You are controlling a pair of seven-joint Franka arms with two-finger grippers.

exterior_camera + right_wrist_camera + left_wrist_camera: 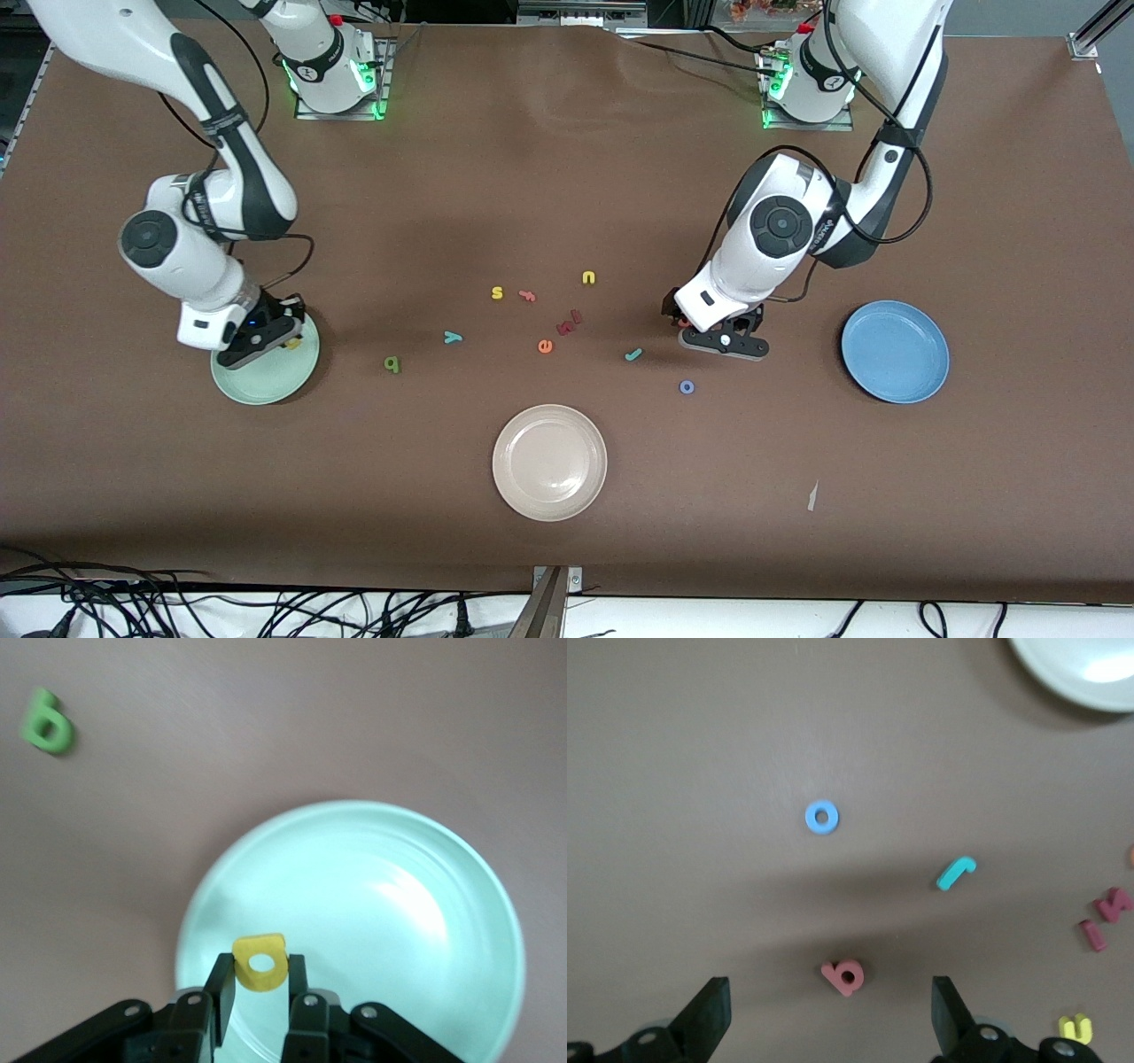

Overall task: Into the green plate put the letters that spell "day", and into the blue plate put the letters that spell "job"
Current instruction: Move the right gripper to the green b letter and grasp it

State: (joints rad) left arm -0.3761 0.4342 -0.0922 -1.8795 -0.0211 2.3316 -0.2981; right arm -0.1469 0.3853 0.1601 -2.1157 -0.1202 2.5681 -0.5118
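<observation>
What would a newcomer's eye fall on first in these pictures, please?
Probably the right end effector, opening around a small yellow round-bowled letter over the round pale mint-green plate at the right arm's end. Next, the left end effector, open above a salmon-red round-bowled letter, beside a blue ring letter and a teal hook-shaped letter.

A beige-white plate (549, 462) sits nearest the front camera. Mid-table lie a yellow s (497, 292), a yellow u (589, 278), an orange e (545, 346) and dark red letters (569, 322).
</observation>
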